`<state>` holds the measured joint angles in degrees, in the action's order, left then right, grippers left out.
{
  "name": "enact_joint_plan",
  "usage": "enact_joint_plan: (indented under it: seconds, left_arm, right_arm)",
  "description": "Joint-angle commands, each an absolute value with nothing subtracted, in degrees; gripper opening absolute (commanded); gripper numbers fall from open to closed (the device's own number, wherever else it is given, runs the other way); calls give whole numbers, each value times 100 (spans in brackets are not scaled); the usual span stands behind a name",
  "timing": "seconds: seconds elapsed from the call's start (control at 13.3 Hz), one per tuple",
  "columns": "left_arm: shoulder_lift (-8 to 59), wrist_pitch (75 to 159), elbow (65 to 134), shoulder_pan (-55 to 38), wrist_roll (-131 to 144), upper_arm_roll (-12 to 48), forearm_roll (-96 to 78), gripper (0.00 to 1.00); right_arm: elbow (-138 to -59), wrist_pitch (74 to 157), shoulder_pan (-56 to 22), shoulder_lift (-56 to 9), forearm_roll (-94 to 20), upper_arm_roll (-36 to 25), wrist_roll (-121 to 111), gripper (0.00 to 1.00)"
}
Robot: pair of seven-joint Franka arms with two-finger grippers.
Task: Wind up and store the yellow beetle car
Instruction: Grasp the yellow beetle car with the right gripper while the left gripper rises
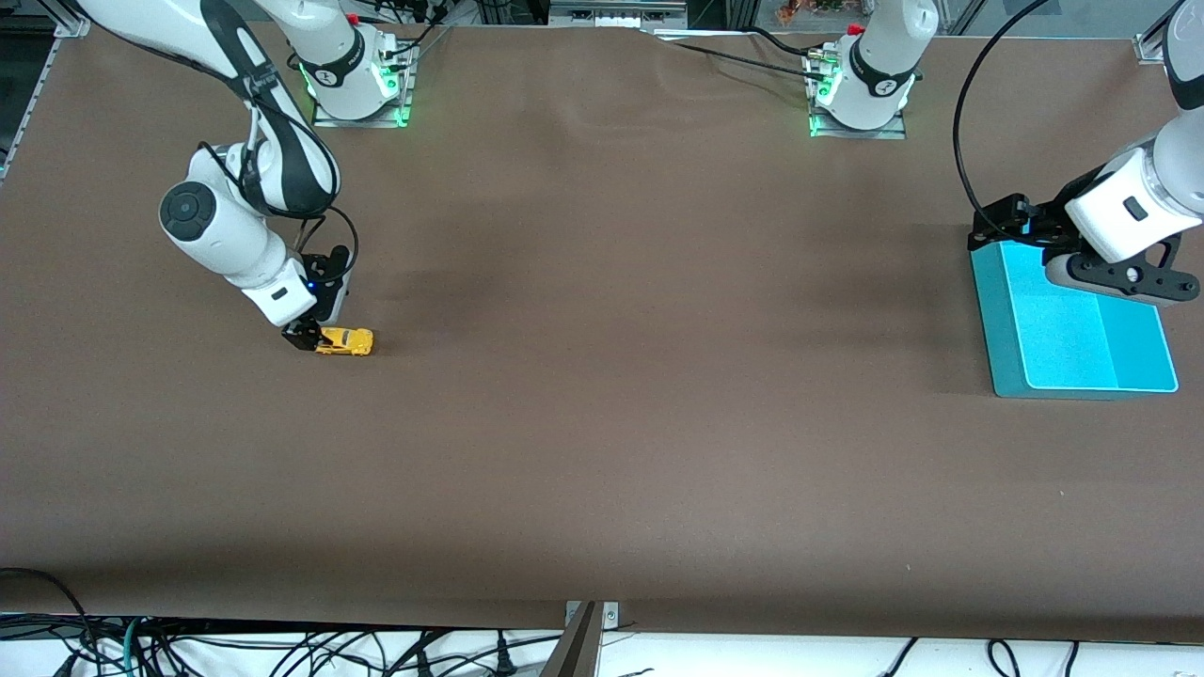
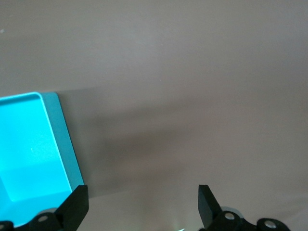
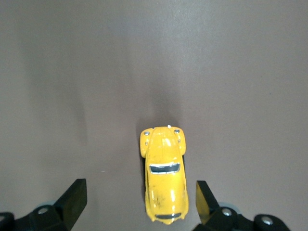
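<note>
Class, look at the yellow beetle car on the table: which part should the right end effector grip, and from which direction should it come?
Grip the yellow beetle car across its flat door sides, coming straight down from above. It sits upright on its wheels, its long axis running between the open fingers of the right end effector, which already straddles its rear end. The rounded roof and bonnet would likely slip; the sides look the surest hold.

Bare brown tabletop (image 1: 602, 423) surrounds the yellow beetle car (image 1: 345, 341); only the right tool (image 1: 306, 336) crowds one end.
</note>
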<state>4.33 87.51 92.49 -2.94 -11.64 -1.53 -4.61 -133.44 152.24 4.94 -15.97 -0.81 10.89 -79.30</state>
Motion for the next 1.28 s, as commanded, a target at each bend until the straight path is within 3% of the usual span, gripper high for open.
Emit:
enact_joint_plan:
  seconds: [0.0,0.23,0.38,0.45,0.6,0.9,0.98,1.2]
  left_arm:
    - [492,8578,9062,-325,-2045,-185,-378,100]
    - [483,8420,9062,-325,-2539,-80,-387,100]
    - [475,8403,9053,-325,-2802,61,-360,100]
    - [466,8376,9053,-325,-3021,140,-352,100]
    - [466,8341,9053,-325,-3724,184,-352,100]
    - [501,8332,9062,-325,-3832,255,-352,100]
    - [510,8323,9070,-351,-3832,264,-352,100]
    - [658,8262,9088,-369,-3841,352,-343,100]
  right_arm:
    - [-13280,15486,597,-1819,-44,1116,-8130,100]
    - [-13280,15740,615,-1994,-35,1116,-8234,99]
    - [-13280,15829,615,-2057,-35,1116,-8262,92]
    - [-13280,15829,615,-2057,-35,1116,-8288,86]
    - [-13280,15881,615,-2092,-26,1116,-8332,64]
    - [-13280,15891,607,-2092,-18,1116,-8446,12]
    - [-13272,15891,606,-2092,0,1125,-8533,6]
    - [-13192,15882,606,-2074,386,1177,-8604,4]
